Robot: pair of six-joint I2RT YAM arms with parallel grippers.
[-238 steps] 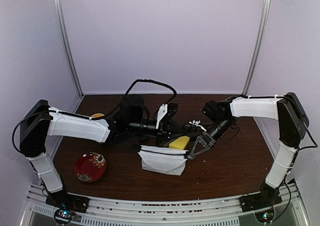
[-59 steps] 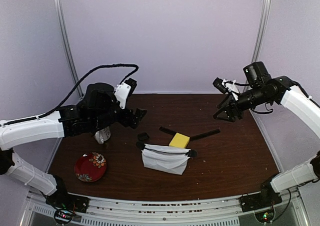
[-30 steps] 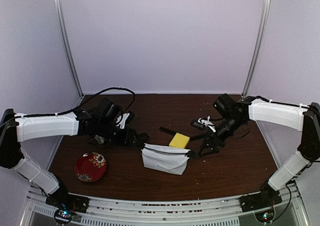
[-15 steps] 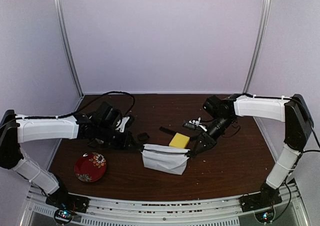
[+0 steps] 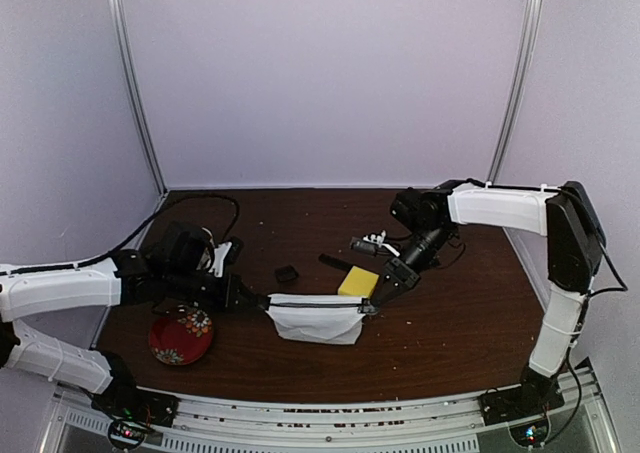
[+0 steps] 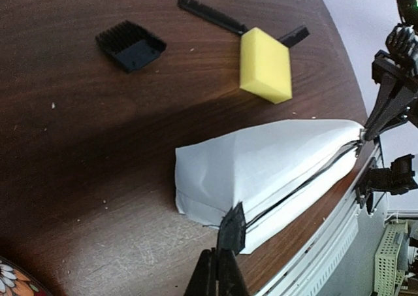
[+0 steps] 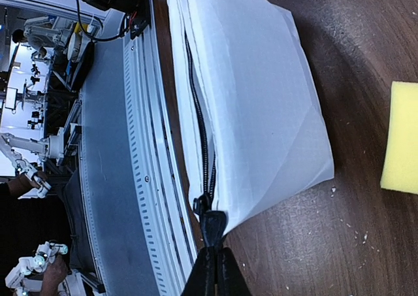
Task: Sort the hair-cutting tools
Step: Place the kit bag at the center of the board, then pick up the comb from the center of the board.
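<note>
1 pouch (image 5: 312,318), 1 sponge (image 5: 358,283), 1 sq. piece (image 5: 287,273)

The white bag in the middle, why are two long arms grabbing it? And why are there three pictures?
Those are two robot arms bolted to the near edge of a brown table. Each ends in a claw with two fingers. The big picture comes from a camera above and behind them. The other two come from small cameras on the wrists, so each shows its own claw. The left claw is shut on one end of the white zip pouch, and the right claw is shut on the other end, by the zipper. Behind the pouch lie a yellow sponge, a black comb and a small black square piece. A red plate sits near the left arm.
</note>
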